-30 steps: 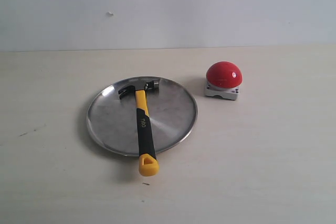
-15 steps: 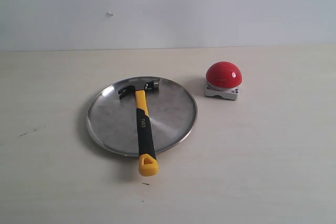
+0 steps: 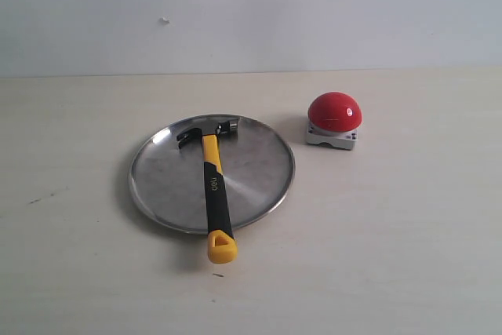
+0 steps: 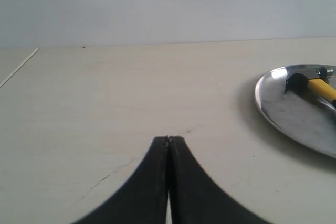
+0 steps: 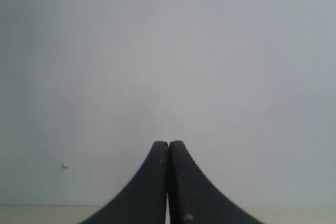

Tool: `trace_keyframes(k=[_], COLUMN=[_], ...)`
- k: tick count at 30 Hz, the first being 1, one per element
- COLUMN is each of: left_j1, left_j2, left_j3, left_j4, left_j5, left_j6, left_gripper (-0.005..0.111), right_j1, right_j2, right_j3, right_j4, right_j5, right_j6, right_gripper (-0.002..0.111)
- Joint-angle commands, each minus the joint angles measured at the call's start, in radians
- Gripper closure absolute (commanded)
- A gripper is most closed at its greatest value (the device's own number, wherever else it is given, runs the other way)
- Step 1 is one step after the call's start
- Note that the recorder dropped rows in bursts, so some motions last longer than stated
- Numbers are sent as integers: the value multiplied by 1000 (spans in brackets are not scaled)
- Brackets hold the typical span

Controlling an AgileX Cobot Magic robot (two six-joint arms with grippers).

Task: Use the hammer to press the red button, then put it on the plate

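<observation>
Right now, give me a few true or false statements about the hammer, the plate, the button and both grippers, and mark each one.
1. The hammer lies with its head on the plate. True.
2. The whole hammer fits inside the plate's rim. False: its yellow handle end sticks out over the rim.
3. The red button stands on the plate. False: it stands on the table beside the plate, apart from it.
4. The left gripper is shut and empty. True.
5. The right gripper grips the hammer. False: it is shut on nothing, away from the hammer.
</observation>
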Motion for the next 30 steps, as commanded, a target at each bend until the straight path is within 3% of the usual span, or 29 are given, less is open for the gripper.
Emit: trace_keyframes(k=[1, 6, 8, 20, 30], left_j1=[2, 2, 2, 2, 2], left_j2=[-7, -7, -7, -7, -7], left_j3=[3, 3, 3, 3, 3], left_j4=[1, 1, 1, 1, 1], left_j5=[-4, -4, -4, -4, -4], left_j6=[5, 5, 5, 5, 5], left_gripper=[107, 107, 107, 107, 107], right_j1=[-5, -5, -5, -7, -117], right_j2=[-6, -8, -23, -86, -150], right_j3=[1, 1, 12, 183, 276], right_j4=[252, 891, 939, 877, 884], right_j5=[37, 186, 203, 207, 213], right_j6=[-200, -916, -1018, -1060, -1056], right_gripper=[108, 108, 108, 108, 108])
